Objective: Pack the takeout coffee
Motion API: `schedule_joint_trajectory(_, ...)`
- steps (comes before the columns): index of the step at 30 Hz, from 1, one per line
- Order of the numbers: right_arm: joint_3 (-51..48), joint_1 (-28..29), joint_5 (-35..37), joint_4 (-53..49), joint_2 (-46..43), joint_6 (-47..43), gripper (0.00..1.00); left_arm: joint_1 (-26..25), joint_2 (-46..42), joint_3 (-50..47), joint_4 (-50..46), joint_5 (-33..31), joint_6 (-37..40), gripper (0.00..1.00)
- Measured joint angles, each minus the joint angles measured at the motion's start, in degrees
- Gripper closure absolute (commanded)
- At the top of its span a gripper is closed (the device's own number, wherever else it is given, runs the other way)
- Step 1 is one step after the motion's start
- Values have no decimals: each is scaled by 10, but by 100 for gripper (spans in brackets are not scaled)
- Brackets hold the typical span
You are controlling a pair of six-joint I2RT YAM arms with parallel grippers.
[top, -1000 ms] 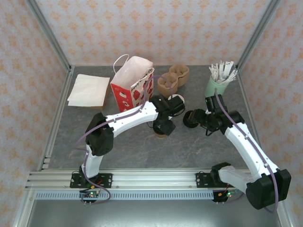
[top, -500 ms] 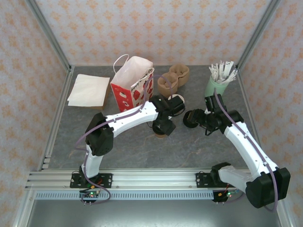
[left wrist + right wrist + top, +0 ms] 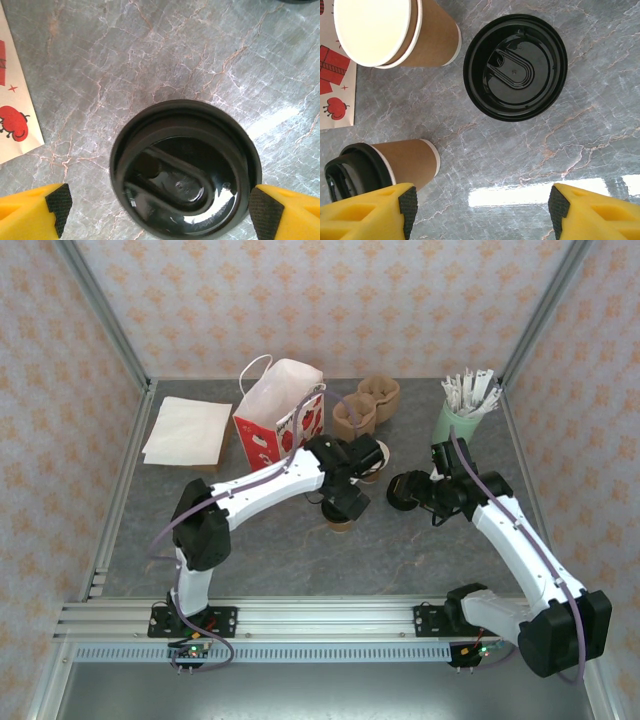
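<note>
While left jaws hang released astride lidded coffee cup [image 3: 185,175], right jaws spread empty, loose lid [image 3: 515,67], open cup [image 3: 375,30], bag [image 3: 268,435] nearby

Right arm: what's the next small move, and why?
Probably lower the right gripper onto the loose black lid. Its jaws hang open and empty near it, and the open cup beside it has none, unlike the lidded cup.

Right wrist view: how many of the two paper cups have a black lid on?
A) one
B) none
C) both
A: the lower cup is capped in black, the upper cup is open at the top, and a loose lid lies flat on the table beside them.
</note>
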Motion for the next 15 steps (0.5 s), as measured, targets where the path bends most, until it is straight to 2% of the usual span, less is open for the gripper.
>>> schedule_joint_trajectory(4,0,0,-10,5,2,-3,29,0,-10,0,2,10,0,6)
schedule_joint_trajectory(8,0,0,-30,14,6,-7,36,0,-24,-2,7,17,-2,7)
schedule_joint_trajectory(13,0,-1,-72,27,21,-8,40,15,-77,-50,37,41,-33,16)
schedule_joint_trajectory(15,0,3,-85,31,27,-7,41,30,-121,-94,61,56,-57,23)
